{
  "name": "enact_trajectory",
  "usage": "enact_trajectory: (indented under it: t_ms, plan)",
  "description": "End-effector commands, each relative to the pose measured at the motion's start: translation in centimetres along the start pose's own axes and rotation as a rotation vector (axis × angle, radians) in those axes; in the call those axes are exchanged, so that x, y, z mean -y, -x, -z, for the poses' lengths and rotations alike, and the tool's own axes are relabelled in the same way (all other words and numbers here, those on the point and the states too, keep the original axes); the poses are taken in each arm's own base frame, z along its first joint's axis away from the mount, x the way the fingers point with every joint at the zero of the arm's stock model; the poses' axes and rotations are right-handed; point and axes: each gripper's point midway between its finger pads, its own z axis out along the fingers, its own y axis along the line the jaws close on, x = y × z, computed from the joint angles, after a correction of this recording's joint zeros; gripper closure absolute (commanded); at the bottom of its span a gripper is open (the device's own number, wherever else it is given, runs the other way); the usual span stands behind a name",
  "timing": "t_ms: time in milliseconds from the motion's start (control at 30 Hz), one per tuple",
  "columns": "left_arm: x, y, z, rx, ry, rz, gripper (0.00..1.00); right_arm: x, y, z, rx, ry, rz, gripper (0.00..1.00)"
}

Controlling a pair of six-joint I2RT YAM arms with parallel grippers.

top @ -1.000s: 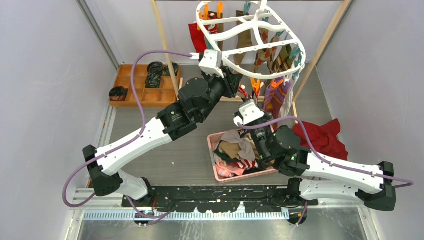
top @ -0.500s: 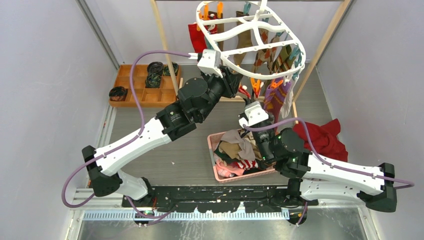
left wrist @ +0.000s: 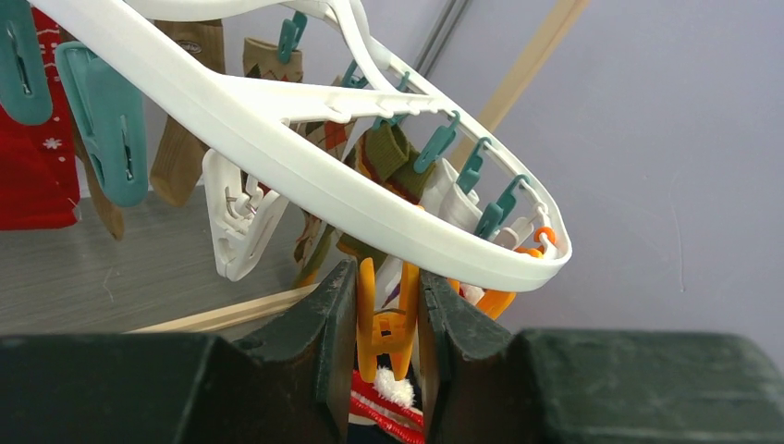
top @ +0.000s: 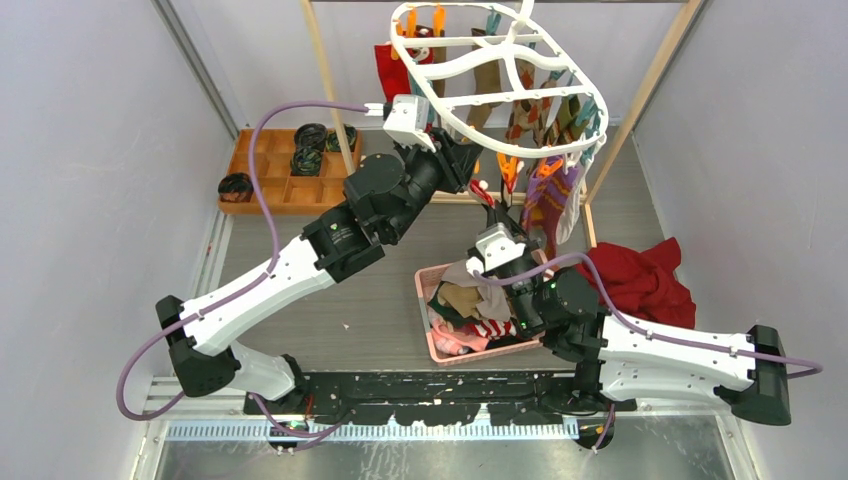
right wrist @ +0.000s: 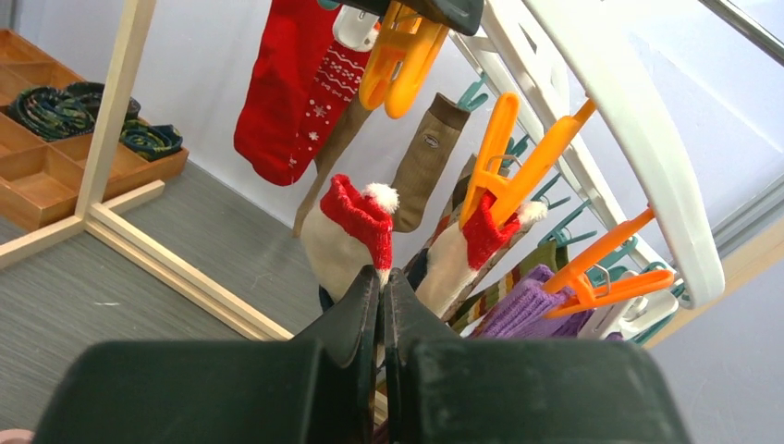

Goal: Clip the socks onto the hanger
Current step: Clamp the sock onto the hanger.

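hanger (top: 470,42) hook: cut off at top edge | red-cuffed sock (right wrist: 347,236) lower part: hidden behind right tool (right wrist: 382,273)

- We get bright, even, diffuse light in all three views; the pale walls (top: 90,200) show no hot spots.
- Overhead, shadows on the table (top: 370,310) beneath the arms are faint and soft-edged, and the metal strip (top: 400,455) at the near edge carries a dull sheen.
- At the left wrist, the left gripper (left wrist: 388,270) sits near the lens, dark and featureless, while the orange peg (left wrist: 367,314) and the hanger (left wrist: 305,176) stay crisp.
- At the right wrist, the right gripper (right wrist: 382,277) is equally murky, the sock (right wrist: 361,217) at its tips is sharp, and the hanger's rim nearly washes out top right.
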Motion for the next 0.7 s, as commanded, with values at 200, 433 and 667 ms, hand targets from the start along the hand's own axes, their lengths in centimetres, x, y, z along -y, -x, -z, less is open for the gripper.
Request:
enact_trajectory:
  t_ms: [200, 433, 667]
  plan:
    - [0.6, 3.0, 1.0, 0.061, -0.034, 0.07, 1.0, 2.0, 2.5, -0.3, 0.133, -0.038, -0.086, 0.99]
    - [0.6, 3.1, 1.1, 0.061, -0.036, 0.082, 1.0, 2.4, 2.8, -1.0, 0.14, -0.042, -0.136, 0.99]
    - [0.6, 2.9, 1.1, 0.056, -0.037, 0.091, 1.0, 2.3, 3.3, -1.6, 0.146, -0.052, -0.141, 0.99]
